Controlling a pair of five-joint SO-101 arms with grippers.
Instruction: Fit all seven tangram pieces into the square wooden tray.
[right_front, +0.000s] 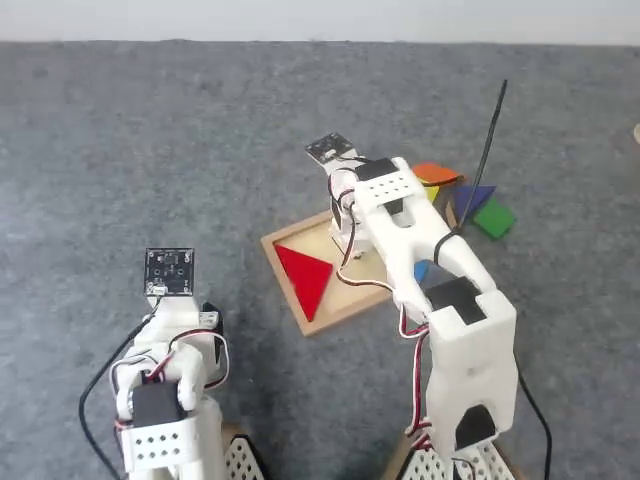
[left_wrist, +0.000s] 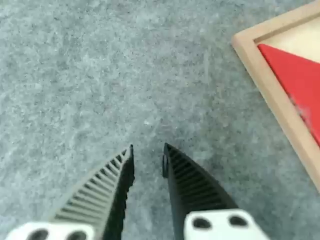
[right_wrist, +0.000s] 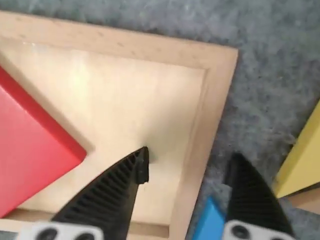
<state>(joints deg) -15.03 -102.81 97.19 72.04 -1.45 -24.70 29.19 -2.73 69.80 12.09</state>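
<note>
Wooden tray (right_front: 300, 226) on grey carpet (right_front: 120, 150), red triangle (right_front: 306, 275) in its left half, green piece (right_front: 494, 218) loose far right | left gripper (left_wrist: 148, 160) barely parted, empty, above carpet | right gripper (right_wrist: 190, 159) wide open, empty, straddling tray rim, blue piece (right_wrist: 207, 222) just outside.

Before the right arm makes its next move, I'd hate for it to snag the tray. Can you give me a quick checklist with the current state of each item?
1. Right gripper open and holding nothing: ok.
2. Right gripper clear of the tray rim: not ok. It straddles the rim, one finger over the tray floor and the other outside.
3. Red triangle inside the tray: ok.
4. Bare tray floor left beside the red triangle: ok.
5. Blue piece free to grasp: cannot tell. It is mostly hidden by the outer finger.
6. Left gripper away from the tray, over the carpet: ok.
</note>
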